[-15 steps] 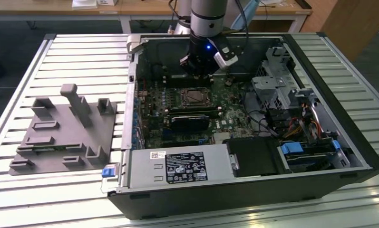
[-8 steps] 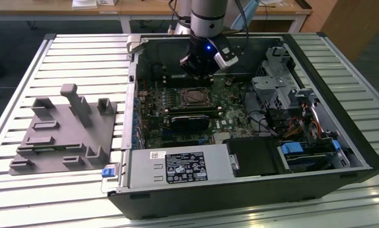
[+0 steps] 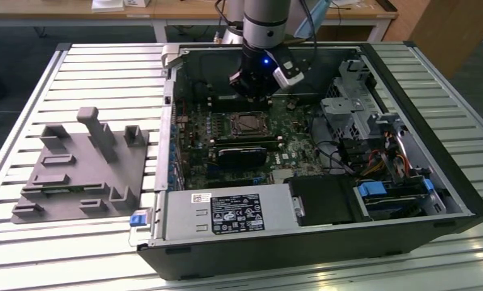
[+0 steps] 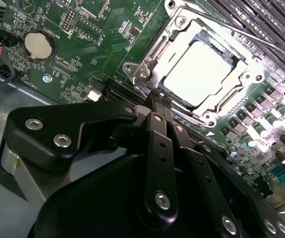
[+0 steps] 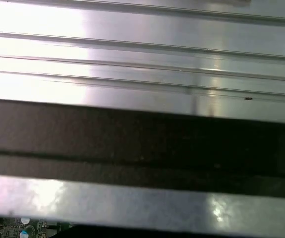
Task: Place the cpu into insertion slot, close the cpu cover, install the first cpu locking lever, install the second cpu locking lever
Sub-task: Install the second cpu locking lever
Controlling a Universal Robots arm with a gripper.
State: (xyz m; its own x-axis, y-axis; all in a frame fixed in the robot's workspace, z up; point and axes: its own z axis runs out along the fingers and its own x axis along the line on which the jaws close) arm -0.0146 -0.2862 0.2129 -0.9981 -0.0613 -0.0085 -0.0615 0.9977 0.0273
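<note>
Gripper (image 4: 158,96) pressed together, holding nothing, at the socket's edge.
Beside it, the cpu (image 4: 201,72) sits under the cpu cover (image 4: 149,59).

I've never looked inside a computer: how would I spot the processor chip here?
Find the green circuit board in the open black computer case. Below the gripper sits a shiny metal cover frame; the pale silvery square chip shows through its window, the smoothest, brightest surface there.
</note>
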